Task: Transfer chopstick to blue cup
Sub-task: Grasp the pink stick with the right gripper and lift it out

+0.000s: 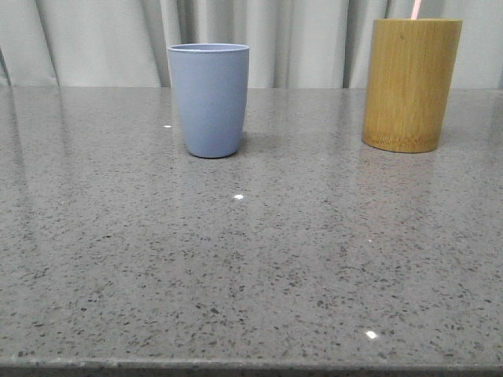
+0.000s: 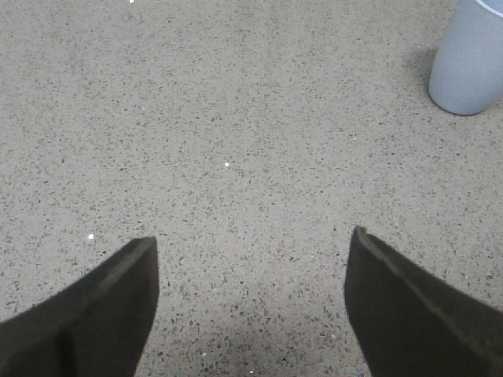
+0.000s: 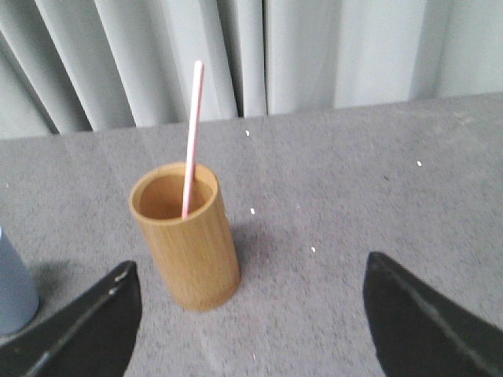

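A single pale pink chopstick (image 3: 191, 141) stands in the yellow-brown bamboo holder (image 3: 189, 239), leaning on its rim; in the front view only its tip (image 1: 416, 9) shows above the holder (image 1: 409, 85) at the back right. The blue cup (image 1: 208, 98) stands upright at the back, left of centre, and looks empty from the front. Its lower wall shows in the left wrist view (image 2: 470, 63) and its edge in the right wrist view (image 3: 14, 287). My left gripper (image 2: 251, 247) is open over bare table. My right gripper (image 3: 251, 271) is open, short of the holder. Neither arm shows in the front view.
The speckled grey stone table (image 1: 251, 259) stretches from the front edge to the two vessels. Grey curtains (image 1: 299, 39) hang right behind the table's far edge.
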You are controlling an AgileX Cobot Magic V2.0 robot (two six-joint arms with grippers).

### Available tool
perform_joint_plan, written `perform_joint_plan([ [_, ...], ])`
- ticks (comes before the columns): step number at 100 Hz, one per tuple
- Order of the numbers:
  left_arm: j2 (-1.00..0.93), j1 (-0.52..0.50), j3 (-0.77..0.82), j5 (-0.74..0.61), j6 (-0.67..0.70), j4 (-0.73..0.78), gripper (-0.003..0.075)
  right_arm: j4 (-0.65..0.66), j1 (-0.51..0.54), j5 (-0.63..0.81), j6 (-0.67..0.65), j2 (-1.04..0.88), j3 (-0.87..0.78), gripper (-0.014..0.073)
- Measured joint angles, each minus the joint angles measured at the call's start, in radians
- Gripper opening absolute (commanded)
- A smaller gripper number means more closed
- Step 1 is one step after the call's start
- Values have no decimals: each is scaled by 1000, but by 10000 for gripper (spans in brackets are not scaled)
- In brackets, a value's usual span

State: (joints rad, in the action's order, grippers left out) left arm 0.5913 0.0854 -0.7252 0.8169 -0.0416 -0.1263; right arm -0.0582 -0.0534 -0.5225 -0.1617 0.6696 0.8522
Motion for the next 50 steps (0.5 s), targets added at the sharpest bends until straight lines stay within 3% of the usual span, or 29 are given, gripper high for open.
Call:
perform_joint_plan([
  [23, 0, 0, 0, -1, 0, 0, 483, -4, -56, 133, 0, 201, 51, 582],
  [50, 0, 0, 0, -2, 0, 0, 483, -7, -76, 192, 10, 474, 243, 582],
])
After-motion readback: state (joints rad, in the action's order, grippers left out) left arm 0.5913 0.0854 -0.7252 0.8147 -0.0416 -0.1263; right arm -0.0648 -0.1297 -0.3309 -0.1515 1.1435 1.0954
